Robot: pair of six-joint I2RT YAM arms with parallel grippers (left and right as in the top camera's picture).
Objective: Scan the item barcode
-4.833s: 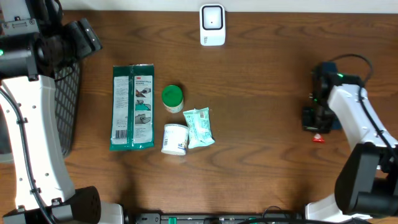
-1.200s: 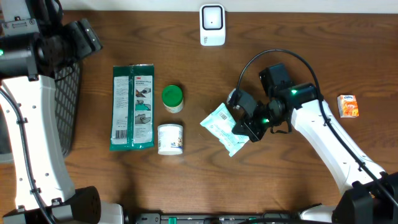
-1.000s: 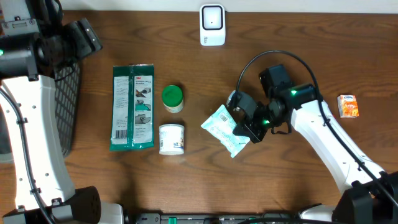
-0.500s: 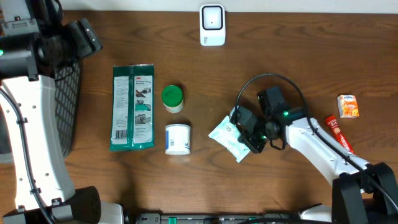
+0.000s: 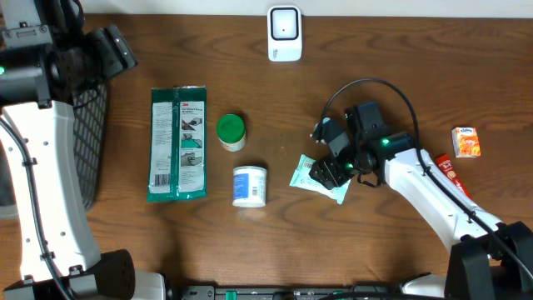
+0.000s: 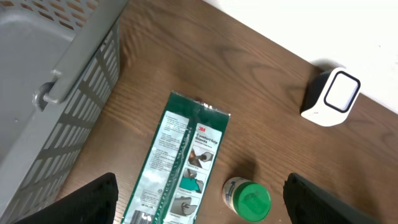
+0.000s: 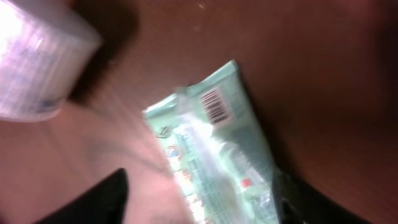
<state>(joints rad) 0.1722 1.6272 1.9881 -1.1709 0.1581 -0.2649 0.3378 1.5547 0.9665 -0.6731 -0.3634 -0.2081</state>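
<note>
One pale green packet point(image 7: 217, 143) lies barcode-up within the spread right tool point(image 7: 199, 186); left tool point(image 6: 200, 186) likewise spread; one white tub point(image 5: 250, 186), one scanner point(image 5: 284, 33)

We're looking down on a dark brown desk point(image 5: 375, 67), its wood grain running side to side. Along the far edge sits a narrow white band point(image 5: 416, 7); wall or ledge, we can't tell. From the left wrist, that white band fills the upper right corner beyond the desk. The light is even and the shadows soft. In the right wrist's close view the wood goes dim and reddish.
</note>
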